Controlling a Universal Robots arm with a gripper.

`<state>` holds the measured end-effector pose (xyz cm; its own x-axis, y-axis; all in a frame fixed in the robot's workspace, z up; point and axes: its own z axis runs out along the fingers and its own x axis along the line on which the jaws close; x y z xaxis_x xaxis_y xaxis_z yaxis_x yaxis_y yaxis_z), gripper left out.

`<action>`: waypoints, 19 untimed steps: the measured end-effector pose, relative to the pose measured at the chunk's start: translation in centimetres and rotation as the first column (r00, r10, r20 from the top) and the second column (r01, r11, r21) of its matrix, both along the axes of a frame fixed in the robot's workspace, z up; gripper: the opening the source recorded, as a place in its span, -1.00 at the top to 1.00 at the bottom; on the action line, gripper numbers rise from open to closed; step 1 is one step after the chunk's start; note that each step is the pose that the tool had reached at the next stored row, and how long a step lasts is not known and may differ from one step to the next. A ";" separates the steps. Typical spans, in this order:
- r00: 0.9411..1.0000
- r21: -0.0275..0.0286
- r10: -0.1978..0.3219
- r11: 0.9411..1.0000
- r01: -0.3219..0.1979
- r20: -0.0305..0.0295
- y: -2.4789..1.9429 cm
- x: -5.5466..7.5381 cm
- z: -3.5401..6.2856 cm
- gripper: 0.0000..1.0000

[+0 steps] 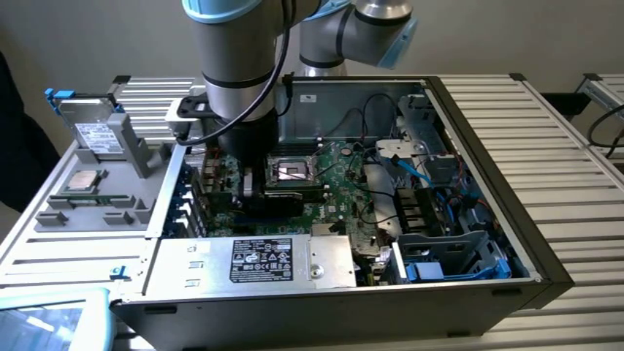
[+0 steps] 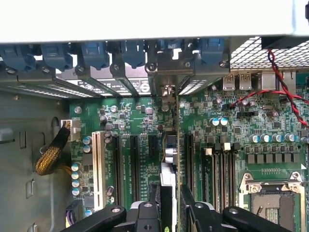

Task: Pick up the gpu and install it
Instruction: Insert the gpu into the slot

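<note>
Gripper [image 2: 171, 218] clamping gpu [image 2: 169, 157] edge-on inside open PC case [image 1: 322, 314].

Fingers [image 2: 145, 215] pressing both faces of the card, jaws standing narrow around it. Gpu standing on edge over the mobo [image 2: 140, 116] among the black slots, near 1 white slot [image 2: 98, 169], bracket end pointing at the rear wall; cannot tell if seated. Case also holding 1 PSU [image 1: 253, 262] w/ black label and 1 CPU socket [image 1: 292, 172]. Grey tray [image 1: 58, 219] sitting at the exterior view's left, carrying 3 items: 1 silver drive [image 1: 96, 135] leaning upright, 1 CPU chip [image 1: 83, 180] lying flat, 1 memory stick [image 1: 98, 199] standing on edge beside it.
</note>
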<state>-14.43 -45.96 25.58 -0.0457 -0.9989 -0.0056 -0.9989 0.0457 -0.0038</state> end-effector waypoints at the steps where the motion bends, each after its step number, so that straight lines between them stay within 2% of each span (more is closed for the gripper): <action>1: 1.000 0.000 0.000 1.000 0.000 0.000 0.00 0.0 0.00 0.44; 19: 1.000 -0.002 0.000 1.000 0.000 0.000 -0.12 0.0 -0.02 0.44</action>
<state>-14.47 -46.08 25.56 -0.0455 -0.9990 -0.0032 -0.9990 0.0455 -0.0037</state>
